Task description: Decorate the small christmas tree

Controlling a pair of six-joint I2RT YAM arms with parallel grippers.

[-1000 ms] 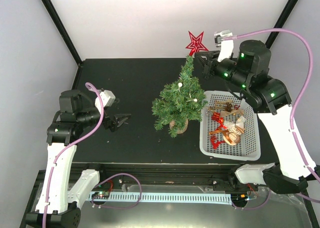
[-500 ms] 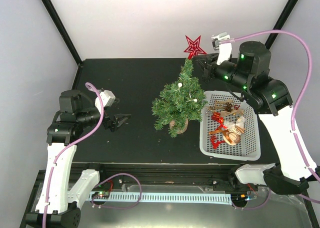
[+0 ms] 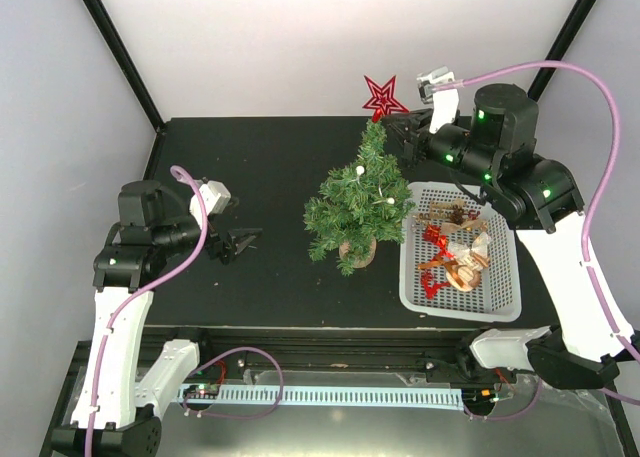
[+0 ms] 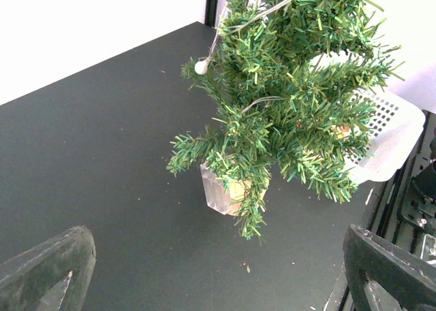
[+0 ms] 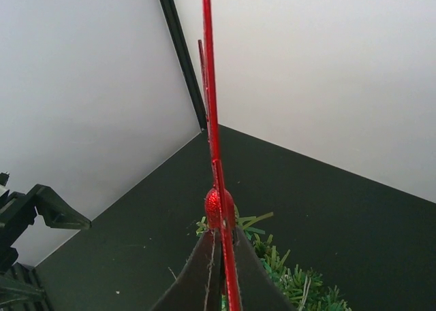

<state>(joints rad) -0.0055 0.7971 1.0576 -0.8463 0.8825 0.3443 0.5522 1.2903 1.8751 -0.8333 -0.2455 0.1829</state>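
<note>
The small christmas tree (image 3: pixel 358 197) stands mid-table on its tan base, with a white light string and small white bulbs on it. It also shows in the upper right of the left wrist view (image 4: pixel 293 113). My right gripper (image 3: pixel 405 135) is shut on a red glitter star topper (image 3: pixel 382 95) and holds it right above the tree's pointed top. In the right wrist view the star (image 5: pixel 212 120) is edge-on between my fingers, its socket over the top needles (image 5: pixel 262 236). My left gripper (image 3: pixel 245 242) is open and empty, well above the table to the left of the tree.
A white basket (image 3: pixel 505 297) with several ornaments in red, tan and white sits right of the tree; its rim shows in the left wrist view (image 4: pixel 398 131). Black frame posts stand at the table's back corners. The table's front edge runs below the basket.
My right gripper has carried the red star leftward, from right of the tree's tip to directly above it. The left arm has not moved.
</note>
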